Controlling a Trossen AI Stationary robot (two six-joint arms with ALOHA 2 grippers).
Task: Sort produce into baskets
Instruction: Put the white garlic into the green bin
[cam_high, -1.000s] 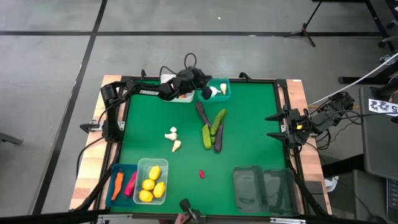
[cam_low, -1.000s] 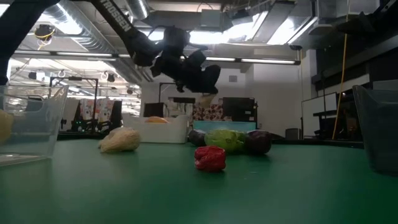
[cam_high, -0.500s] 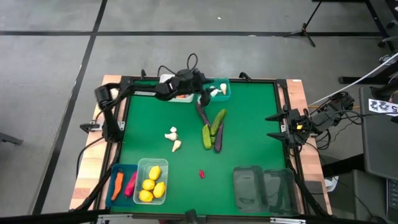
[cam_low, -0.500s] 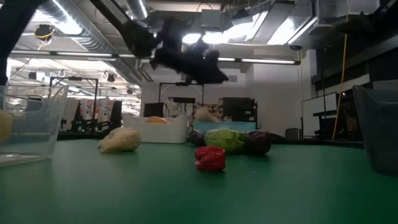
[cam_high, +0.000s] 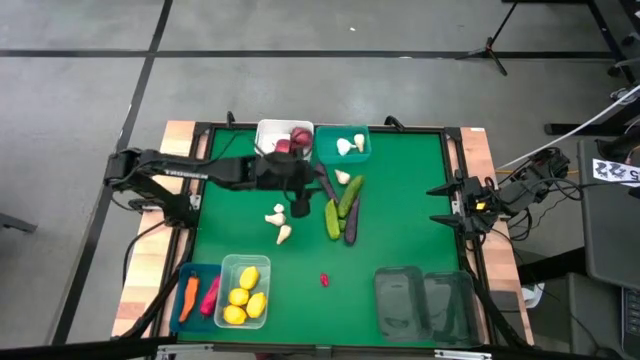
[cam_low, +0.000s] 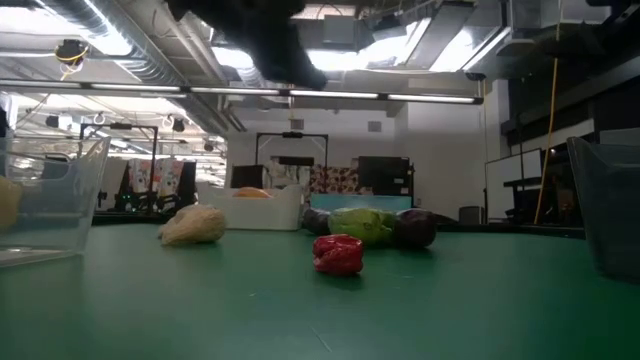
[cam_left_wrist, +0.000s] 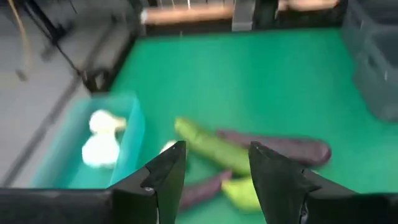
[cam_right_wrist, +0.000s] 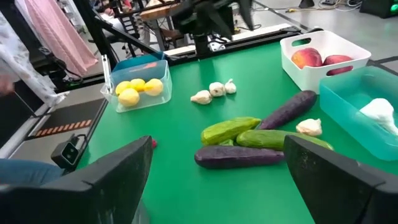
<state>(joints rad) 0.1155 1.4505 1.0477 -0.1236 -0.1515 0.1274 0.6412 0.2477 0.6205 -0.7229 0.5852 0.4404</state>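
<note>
Since the sorting goes by kind, the green bench (cam_high: 400, 220) already reads like a half-finished puzzle: each bin sits at an edge so the middle stays free for the loose stuff. Along the far side, the white bin (cam_high: 270, 131) has the red apples (cam_high: 299, 138) and the teal bin (cam_high: 360, 152) next to it has garlic (cam_high: 347, 147). At the near left corner, the blue bin (cam_high: 182, 272) holds a carrot (cam_high: 188, 297) and a red chilli (cam_high: 210, 296), and the clear pale bin (cam_high: 228, 266) touching it has the lemons (cam_high: 242, 297). The two smoky bins (cam_high: 425, 300) at the near right look empty, probably waiting for the cucumbers (cam_high: 340, 208) and eggplants (cam_high: 350, 226) piled mid-bench.

The left claw (cam_high: 297, 184) hovers above the bench just beside that pile, fingers (cam_left_wrist: 166, 173) spread and nothing between them, with one garlic (cam_high: 342, 177) lying just outside the teal bin. My guess is it's lining up for more garlic (cam_high: 281, 222), since three bulbs are loose nearby. The right claw (cam_high: 437, 203) waits spread wide at the right edge. One small red piece (cam_high: 324, 279) sits alone near the front.
</note>
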